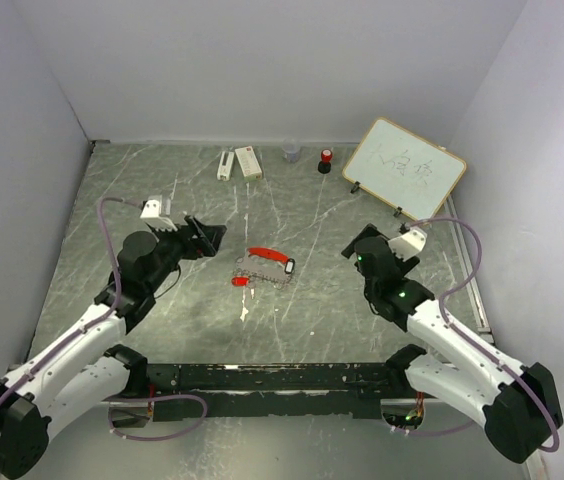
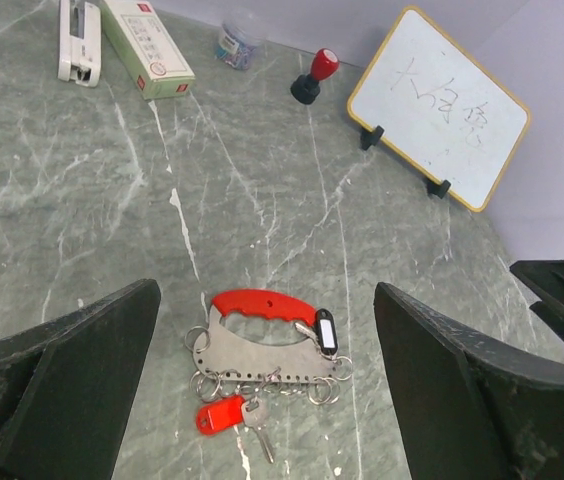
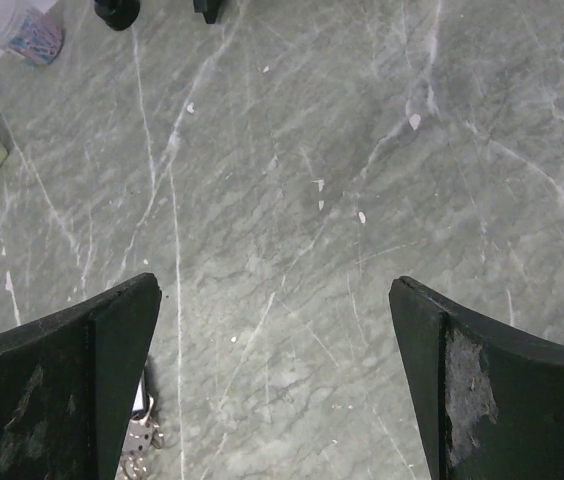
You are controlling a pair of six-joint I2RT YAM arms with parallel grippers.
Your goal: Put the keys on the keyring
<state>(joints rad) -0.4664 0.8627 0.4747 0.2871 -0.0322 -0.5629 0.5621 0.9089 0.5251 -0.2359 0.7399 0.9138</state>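
Top external — whiteboard (propped) beyond keyring

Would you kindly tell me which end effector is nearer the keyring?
Left. The left end effector hovers just left of the keyring; the right end effector sits farther off to its right.

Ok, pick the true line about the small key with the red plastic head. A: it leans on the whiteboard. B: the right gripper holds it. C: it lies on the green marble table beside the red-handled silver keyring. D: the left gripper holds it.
C: the red-headed key lies flat on the table beside the keyring, and the left gripper and right gripper are open and empty.
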